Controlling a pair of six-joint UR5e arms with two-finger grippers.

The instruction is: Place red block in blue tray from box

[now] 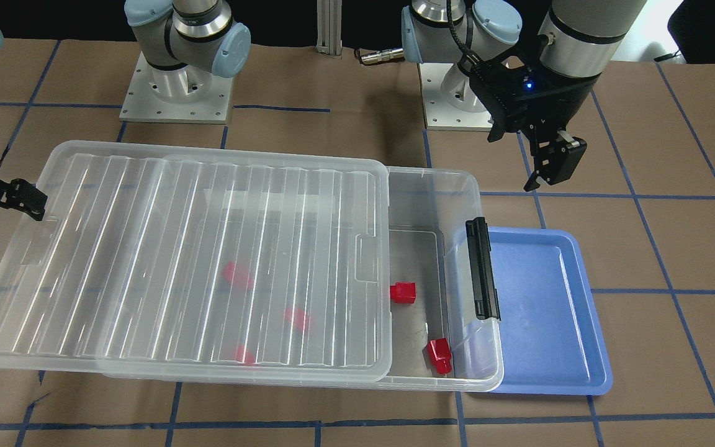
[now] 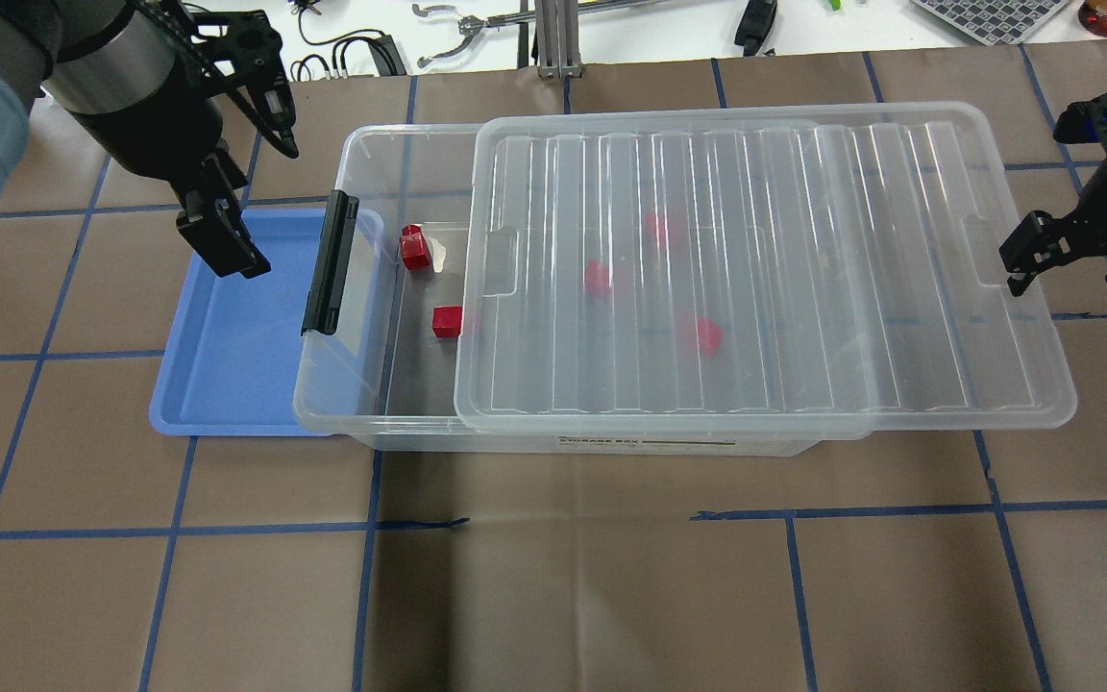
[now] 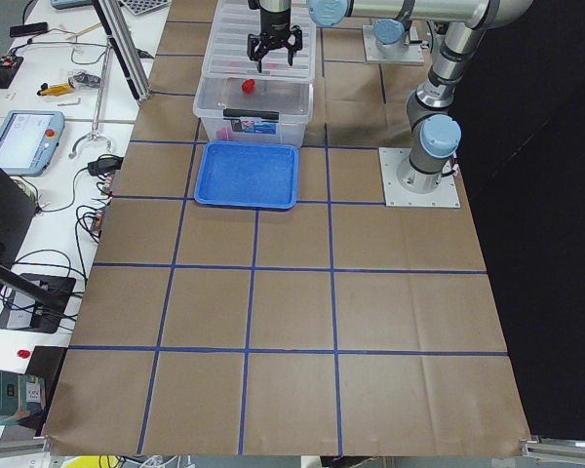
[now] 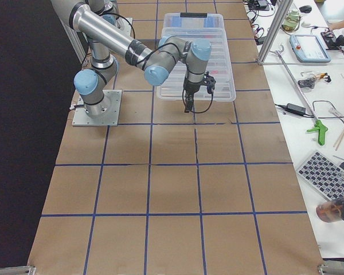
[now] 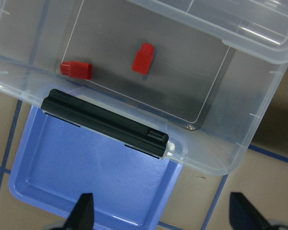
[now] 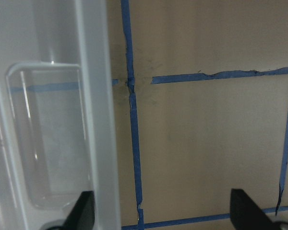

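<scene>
Two red blocks lie on the floor of the box's uncovered end: one red block (image 2: 415, 250) near the latch-end wall, a second (image 2: 447, 321) just beside the lid's edge, the two apart from each other; three more red shapes show dimly through the lid further along. The box (image 2: 361, 168) lies lengthwise across the table; its ribbed clear lid (image 2: 755, 279) sits offset toward the robot's right, overhanging that end and leaving the left end open. A black latch clip (image 2: 328, 261) stands on the open end's wall. The blue tray (image 2: 227, 384) lies flat on the table at that same end, its edge tucked under the box's rim below the latch.

The left gripper (image 2: 268, 207) hangs above the tray's side nearer the robot's base, close to the latch; its fingers are spread wide with nothing between them. The right gripper (image 2: 1068, 277) hangs at the lid's overhanging end, fingers likewise spread, one over the lid's rim and the other over bare table; whether it touches the lid I cannot tell. The brown table (image 2: 553, 596) bears a grid of blue tape lines.
</scene>
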